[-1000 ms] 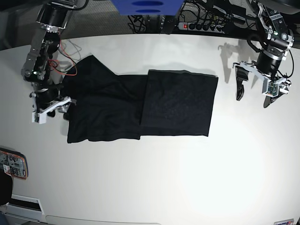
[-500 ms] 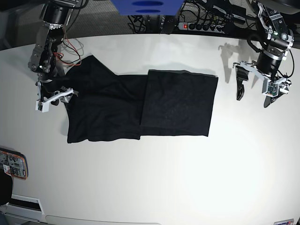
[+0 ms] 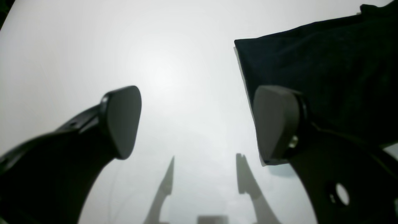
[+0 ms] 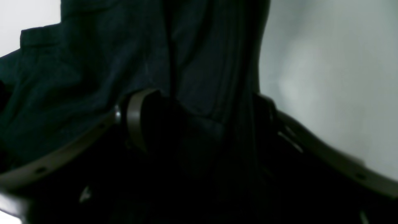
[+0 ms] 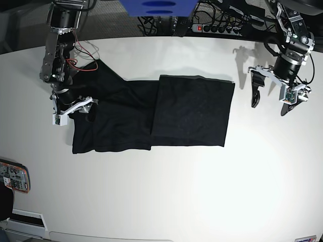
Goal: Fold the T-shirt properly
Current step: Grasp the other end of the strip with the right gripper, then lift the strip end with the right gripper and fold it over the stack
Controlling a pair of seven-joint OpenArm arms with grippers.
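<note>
The black T-shirt (image 5: 151, 116) lies flat on the white table (image 5: 166, 196), with its right part folded over into a darker double layer. My right gripper (image 5: 73, 110) is at the shirt's left edge, low on the cloth. In the right wrist view the shirt (image 4: 93, 77) bunches between the spread fingers of that gripper (image 4: 199, 124), so it is open around the fabric. My left gripper (image 5: 270, 101) is open and empty above bare table, right of the shirt. In the left wrist view this gripper (image 3: 197, 124) has a corner of the shirt (image 3: 326, 77) to its upper right.
A power strip (image 5: 217, 27) and cables lie along the table's back edge, beside a blue object (image 5: 156, 6). Red wires (image 5: 83, 53) hang near the right arm. A flat device (image 5: 12, 176) lies at the left edge.
My right gripper has moved right and a little towards the back, from beside the shirt's left edge onto the cloth. My left gripper has shifted slightly left. The shirt's left edge is slightly disturbed.
</note>
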